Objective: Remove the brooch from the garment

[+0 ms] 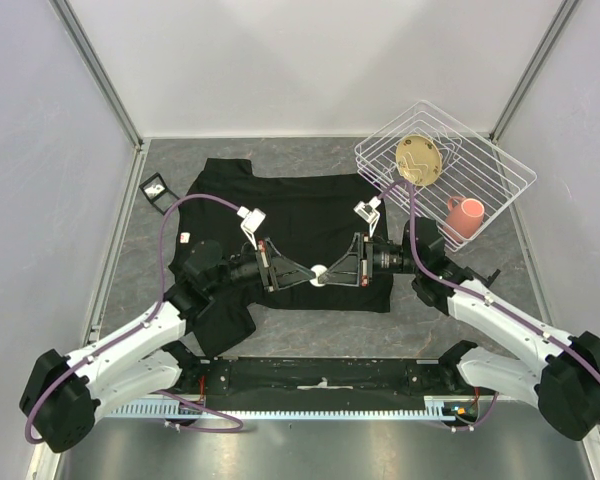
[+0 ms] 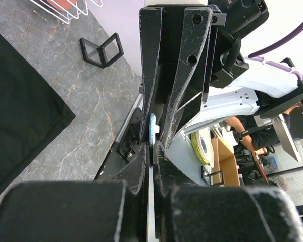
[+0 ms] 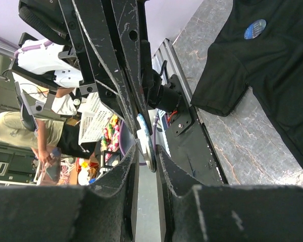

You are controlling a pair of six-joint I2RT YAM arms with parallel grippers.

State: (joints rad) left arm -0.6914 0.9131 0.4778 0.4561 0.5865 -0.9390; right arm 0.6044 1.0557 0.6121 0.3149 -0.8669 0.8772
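The garment (image 1: 300,215) is a black T-shirt spread flat on the grey table, also seen in the left wrist view (image 2: 20,116) and the right wrist view (image 3: 272,65). The brooch (image 1: 318,273), a small white-and-blue disc, hangs above the shirt's body between the two meeting grippers. My left gripper (image 1: 310,277) is shut on its edge; the disc (image 2: 152,128) shows edge-on just past the tips (image 2: 152,146). My right gripper (image 1: 327,275) faces it from the right. Its jaws (image 3: 147,150) straddle the brooch (image 3: 147,141), which lies against one finger with a gap to the other.
A white wire rack (image 1: 480,160) at the back right holds a tan round plate (image 1: 419,160) and a pink cup (image 1: 466,215). A small black frame stand (image 1: 156,190) sits left of the shirt. A small blue round patch (image 3: 255,28) lies on the shirt's neck area.
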